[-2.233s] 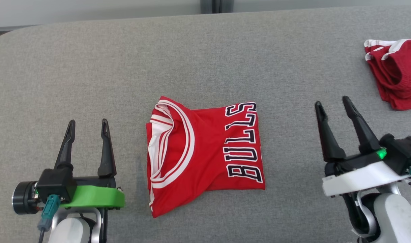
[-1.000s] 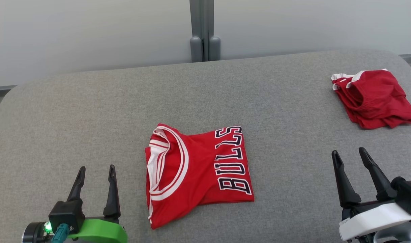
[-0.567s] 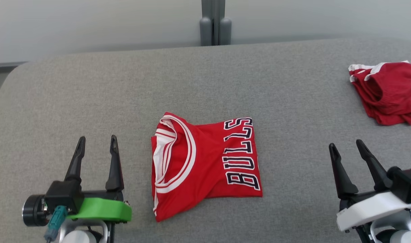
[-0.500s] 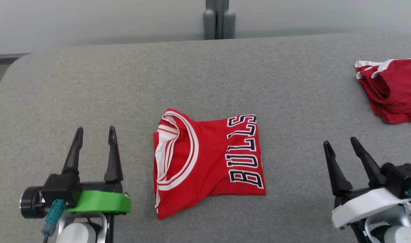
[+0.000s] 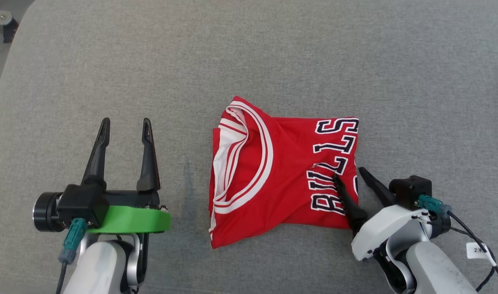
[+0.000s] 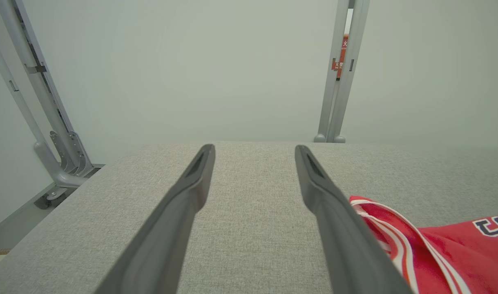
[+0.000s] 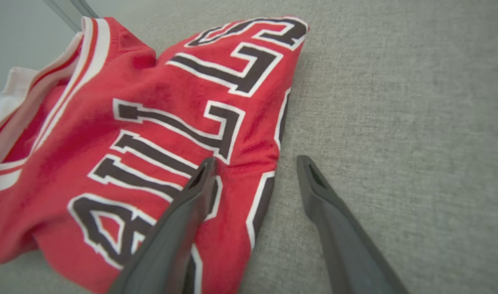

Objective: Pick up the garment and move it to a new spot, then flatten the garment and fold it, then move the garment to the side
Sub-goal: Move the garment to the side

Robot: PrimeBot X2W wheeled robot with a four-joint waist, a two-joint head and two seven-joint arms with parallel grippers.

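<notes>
Reporting on the step in hand: the jersey [image 5: 281, 175] lies folded into a compact block near the middle of the grey surface [image 5: 249, 49], with its collar trim on its left side and the lettering [image 5: 334, 163] on its right. I judge the flattening and folding done, so the shift to the side is what is left, and the grasp for it is being set up.

Right jaws: about half open, holding nothing. They straddle the jersey's right edge towards its near corner. The inner finger [image 5: 343, 196] rests on the cloth over the lettering, and the outer finger [image 5: 375, 185] sits over bare surface just beside the edge. The right wrist view agrees: one finger over red cloth, the other over grey.

Left jaws: wide and empty, over bare surface to the left of the jersey and apart from it.

Next move, in my judgement: I need to press the right jaws down so they close through every folded layer at that edge. A shallow pinch could take only the top layer and open the fold once the jersey is dragged. I cannot tell how many layers lie between the fingers.
</notes>
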